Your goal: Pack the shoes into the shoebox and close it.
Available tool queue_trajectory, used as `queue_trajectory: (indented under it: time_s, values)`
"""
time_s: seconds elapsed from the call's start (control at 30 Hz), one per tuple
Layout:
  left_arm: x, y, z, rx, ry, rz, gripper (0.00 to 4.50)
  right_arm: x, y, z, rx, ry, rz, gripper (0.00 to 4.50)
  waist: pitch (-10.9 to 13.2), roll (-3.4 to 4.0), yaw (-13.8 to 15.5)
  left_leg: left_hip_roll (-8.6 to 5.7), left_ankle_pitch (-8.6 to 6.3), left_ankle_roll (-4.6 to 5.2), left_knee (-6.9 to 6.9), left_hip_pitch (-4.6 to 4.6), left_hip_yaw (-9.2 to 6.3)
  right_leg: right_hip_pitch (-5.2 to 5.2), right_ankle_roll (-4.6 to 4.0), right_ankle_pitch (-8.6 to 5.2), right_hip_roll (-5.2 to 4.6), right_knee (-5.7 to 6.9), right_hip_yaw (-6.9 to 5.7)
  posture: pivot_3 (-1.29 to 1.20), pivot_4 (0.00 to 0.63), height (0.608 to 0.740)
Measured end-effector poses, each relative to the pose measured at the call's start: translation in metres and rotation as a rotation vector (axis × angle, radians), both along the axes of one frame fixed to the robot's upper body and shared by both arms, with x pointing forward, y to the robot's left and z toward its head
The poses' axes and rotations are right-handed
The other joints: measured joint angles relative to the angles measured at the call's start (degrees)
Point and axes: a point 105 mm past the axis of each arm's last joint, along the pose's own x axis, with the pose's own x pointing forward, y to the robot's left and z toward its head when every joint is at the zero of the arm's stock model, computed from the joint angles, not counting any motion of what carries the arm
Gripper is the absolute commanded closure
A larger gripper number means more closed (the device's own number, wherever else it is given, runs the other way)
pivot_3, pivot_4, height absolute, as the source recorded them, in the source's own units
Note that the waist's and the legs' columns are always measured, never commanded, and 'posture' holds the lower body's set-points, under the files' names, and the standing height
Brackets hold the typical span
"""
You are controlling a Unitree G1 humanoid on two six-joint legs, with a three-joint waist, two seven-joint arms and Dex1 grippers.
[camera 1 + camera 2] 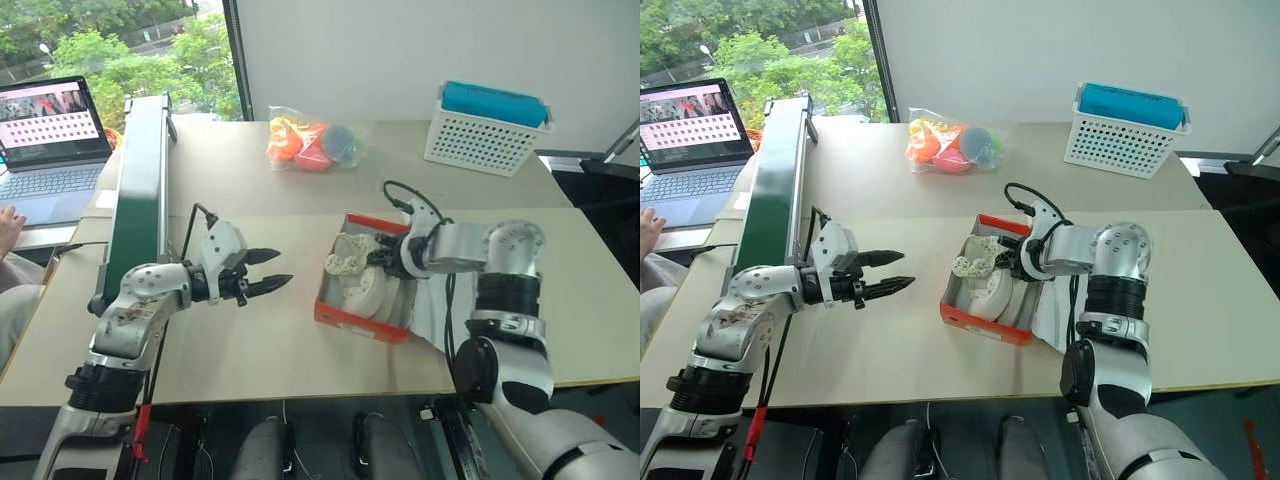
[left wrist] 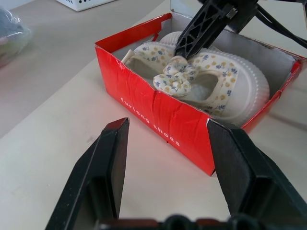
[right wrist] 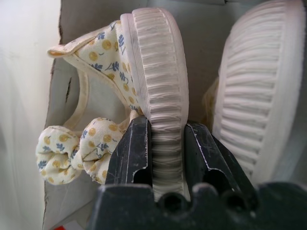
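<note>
Table (image 1: 250,340): pale wooden top that carries everything below; the shoebox serves as the landmark for every place given.
Conveyor (image 1: 135,190): long green belt unit, well off to the robot's left of the shoebox, running away toward the window.
Laptop (image 1: 50,140): open, screen lit, beyond the conveyor on the far left side from the shoebox; a person's hand (image 1: 8,225) rests at its near edge.
Basket (image 1: 487,130): white perforated, blue top, far behind the shoebox and to its right.
Shoebox (image 1: 350,318): orange-red outside, white inside, open, standing on the table between the two arms; white lettering runs along its near wall.
Bag (image 1: 312,143): clear, with orange and coloured items, behind the shoebox near the far table edge.
Shoes (image 2: 211,79): cream with a small blue and yellow flower print and ribbed soles; both lie inside the shoebox, one with a fabric bow (image 2: 175,76) on top.
Right gripper (image 3: 165,143): inside the shoebox, fingers clamped across the ribbed sole edge of one shoe.
Left gripper (image 1: 268,272): left of the shoebox and apart from it, above the table, fingers spread with nothing between them, pointing at the shoebox.
</note>
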Motion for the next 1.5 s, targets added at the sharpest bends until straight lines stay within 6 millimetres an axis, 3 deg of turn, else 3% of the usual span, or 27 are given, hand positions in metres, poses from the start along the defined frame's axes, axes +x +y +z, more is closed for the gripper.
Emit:
queue_trajectory:
  time_s: [0.1, 0.2, 0.3, 0.57, 0.87, 1.07, 1.2, 1.33, 1.4, 1.5]
  values:
    - [0.000, 0.000, 0.000, -0.001, -0.001, 0.004, 1.75, 0.006, -0.004, -0.009, -0.050, -0.007, -0.002, 3.75, -0.2, -0.24, 0.0, 0.01, 0.00, 0.00, 0.03, 0.16, -0.01, 0.19, -0.01, 0.02, 0.01, -0.01, -0.01, 0.00, 0.150, 0.708]
    - [0.001, 0.000, 0.000, 0.000, -0.004, 0.010, 1.75, 0.009, -0.006, -0.018, -0.072, -0.020, -0.002, 3.75, -0.3, -0.42, 0.0, 0.06, -0.03, 0.03, -0.04, 0.95, -0.07, 1.05, 0.10, -0.05, 0.02, -0.22, -0.10, 0.00, 0.150, 0.708]
    - [0.001, 0.000, 0.001, 0.002, -0.008, 0.011, 1.74, 0.010, -0.012, -0.028, -0.085, -0.039, -0.025, 2.72, -0.6, -0.68, 0.3, 0.08, -0.04, 0.01, -0.06, 1.20, -0.26, 1.37, 0.39, -0.25, 0.01, -0.31, -0.20, 0.00, 0.150, 0.708]
    - [0.001, 0.000, 0.000, 0.008, -0.011, 0.019, 1.74, 0.009, -0.013, -0.037, -0.099, -0.091, -0.062, 0.18, -1.2, -0.89, 0.8, 0.00, -0.27, -0.38, -0.12, 1.58, -0.44, 1.62, 0.11, -0.41, -0.16, -0.46, -0.31, 0.00, 0.150, 0.708]
    - [0.001, 0.000, 0.000, 0.013, -0.010, 0.020, 1.74, -0.005, -0.020, 0.002, -0.080, -0.168, -0.010, 0.18, -0.7, -0.25, 1.1, -0.08, -0.02, 0.02, -0.08, 0.40, -0.33, 0.63, -0.01, 0.02, -0.18, -0.17, -0.29, 0.00, 0.150, 0.708]
    - [0.001, -0.004, -0.004, 0.020, 0.004, -0.002, 1.74, -0.027, -0.036, 0.066, -0.150, -0.390, 0.151, 0.18, -0.5, -0.03, 0.9, -0.08, -0.05, 0.07, -0.06, 0.27, -0.33, 0.55, 0.05, -0.01, -0.14, -0.24, -0.30, 0.00, 0.150, 0.708]
    - [0.003, -0.011, -0.004, 0.019, 0.003, -0.019, 1.74, -0.042, -0.017, 0.087, -0.071, -0.480, 0.301, 1.13, -0.5, -0.06, 0.3, -0.03, -0.04, 0.07, -0.06, 0.31, -0.31, 0.54, 0.30, -0.17, -0.08, -0.24, -0.24, 0.00, 0.150, 0.708]
    - [0.004, -0.015, -0.005, 0.019, -0.002, -0.039, 1.74, -0.074, -0.004, 0.107, -0.002, -0.560, 0.516, 2.54, -0.5, -0.07, 0.6, -0.02, -0.05, 0.07, -0.07, 0.29, -0.33, 0.55, 0.07, -0.03, -0.06, -0.27, -0.25, 0.00, 0.150, 0.708]
    - [0.006, -0.015, -0.007, 0.022, 0.007, -0.040, 1.74, -0.102, -0.003, 0.105, 0.002, -0.550, 0.662, 3.11, -0.4, -0.14, 1.1, -0.03, -0.10, 0.15, -0.05, 0.28, -0.39, 0.65, 0.10, -0.05, -0.10, -0.36, -0.34, 0.00, 0.150, 0.708]
    - [0.007, -0.016, -0.007, 0.026, 0.009, -0.051, 1.74, -0.150, -0.009, 0.076, -0.015, -0.417, 0.841, 4.18, -0.3, -0.29, 1.9, -0.08, -0.18, 0.28, 0.04, 0.22, -0.38, 0.71, 0.15, -0.06, -0.20, -0.47, -0.35, 0.00, 0.150, 0.708]
